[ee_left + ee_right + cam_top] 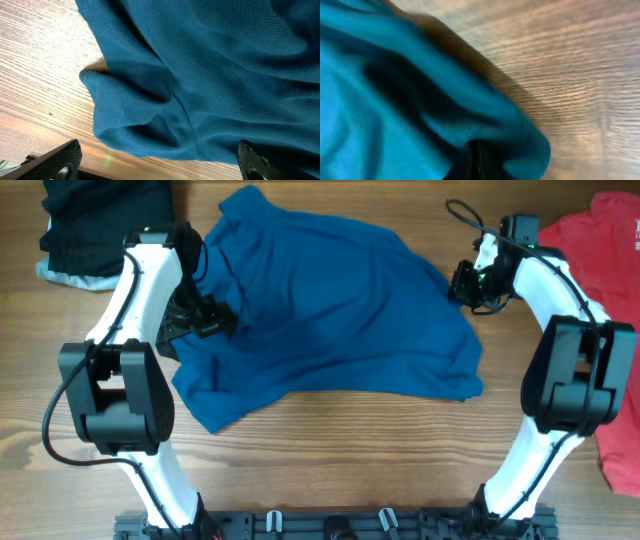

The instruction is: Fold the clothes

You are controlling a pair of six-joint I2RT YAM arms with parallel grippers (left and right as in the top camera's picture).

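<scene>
A big blue shirt (330,310) lies rumpled across the middle of the wooden tabletop (330,450). The left claw (205,318) sits at its left edge. In the wrist view its fingers (55,162) stand wide apart, gripping nothing, with a folded hem between them. The right claw (465,280) is at the shirt's right edge. Its blurred wrist view shows it pinched shut on the cloth, which is bunched and raised off the wood. A red shirt (610,250) lies at the far right. A black piece (100,215) rests on a pale-blue piece (62,275) at the far left corner.
</scene>
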